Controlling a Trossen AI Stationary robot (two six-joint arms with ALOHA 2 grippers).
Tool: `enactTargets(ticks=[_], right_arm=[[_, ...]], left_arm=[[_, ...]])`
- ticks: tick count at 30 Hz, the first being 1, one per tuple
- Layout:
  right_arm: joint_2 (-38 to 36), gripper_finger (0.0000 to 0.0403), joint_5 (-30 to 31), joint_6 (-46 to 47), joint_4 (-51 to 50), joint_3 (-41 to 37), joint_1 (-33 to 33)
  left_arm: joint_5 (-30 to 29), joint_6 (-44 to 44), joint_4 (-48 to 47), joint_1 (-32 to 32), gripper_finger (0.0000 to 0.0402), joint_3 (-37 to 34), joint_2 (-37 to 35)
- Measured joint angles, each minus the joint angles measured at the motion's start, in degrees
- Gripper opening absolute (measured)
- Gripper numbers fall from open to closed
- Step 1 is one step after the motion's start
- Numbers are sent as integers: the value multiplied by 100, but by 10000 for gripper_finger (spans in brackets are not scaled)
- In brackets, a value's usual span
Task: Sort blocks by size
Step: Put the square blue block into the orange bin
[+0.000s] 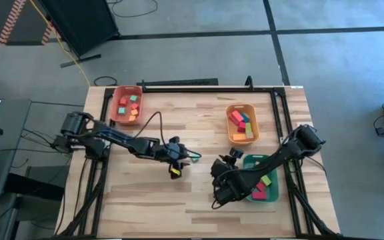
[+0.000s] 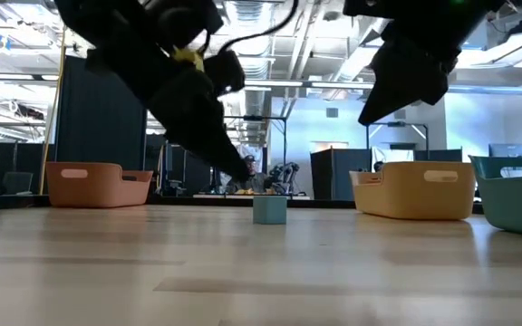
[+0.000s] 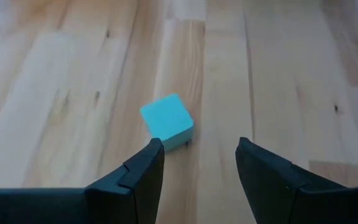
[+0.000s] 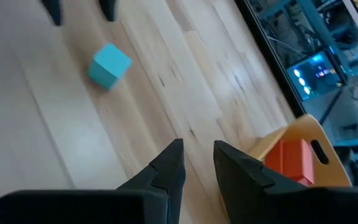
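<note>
A small teal cube rests flat on the wooden table, near its middle. My left gripper slants down at it from the table's left side. It is open, and its fingertips stand just short of the cube, with nothing between them; in the low view they hang close above the cube. My right gripper is raised to the right of the cube, over bare wood. It is open by a narrow gap and holds nothing.
A red-orange tray at the far left holds several small blocks. An orange tray at the far right holds red, teal and orange blocks. A green tray at the near right, under my right arm, holds green and pink blocks.
</note>
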Motion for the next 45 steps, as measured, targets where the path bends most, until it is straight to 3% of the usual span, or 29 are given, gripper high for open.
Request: enactTargets(ticks=[5, 12, 19, 31, 40, 45], right_arm=[[0, 123, 2, 67, -151, 0, 6], [0, 123, 2, 71, -141, 0, 6], [0, 123, 4, 69, -139, 0, 6], [2, 123, 11, 69, -111, 0, 6], [2, 123, 13, 67, -115, 0, 6], [2, 123, 13, 67, -115, 0, 6]], left_arm=[[-156, -379, 422, -6, 189, 7, 378], [-902, -502, 830, -87, 189, 7, 774], [-929, -522, 1532, -121, 189, 64, 1181], [-1074, -165, 1704, -120, 189, 326, 1724], [-1091, 277, 1756, -119, 130, 328, 1730], [-1123, 443, 1744, -116, 126, 328, 1730]])
